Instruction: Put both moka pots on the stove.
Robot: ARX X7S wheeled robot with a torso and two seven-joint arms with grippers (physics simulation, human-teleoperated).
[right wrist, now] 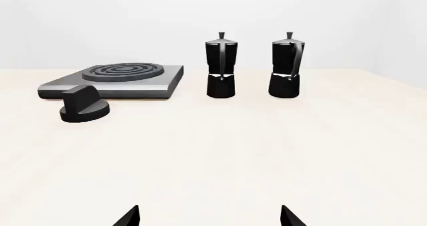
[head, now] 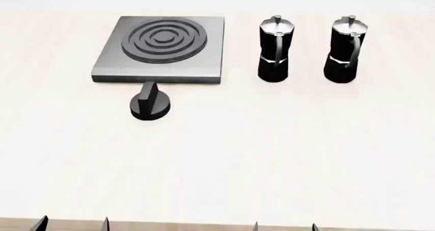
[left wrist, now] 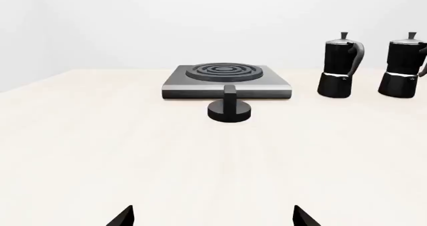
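Two black moka pots with silver lids stand upright side by side at the far right of the table: the nearer-to-stove pot (head: pixel 274 50) (left wrist: pixel 339 65) (right wrist: pixel 221 65) and the outer pot (head: pixel 345 50) (left wrist: pixel 405 66) (right wrist: pixel 287 65). The stove (head: pixel 162 48) (left wrist: pixel 227 80) (right wrist: pixel 117 80), a grey plate with a ring burner, lies to their left with nothing on it. My left gripper (head: pixel 73 225) (left wrist: pixel 213 218) and right gripper (head: pixel 284 227) (right wrist: pixel 210 218) are both open and empty at the table's near edge, far from the pots.
A squat black round knob (head: pixel 150 103) (left wrist: pixel 229 108) (right wrist: pixel 83 106) sits on the table just in front of the stove. The pale table (head: pixel 272 159) stretches between the grippers and the objects. A plain white wall is behind.
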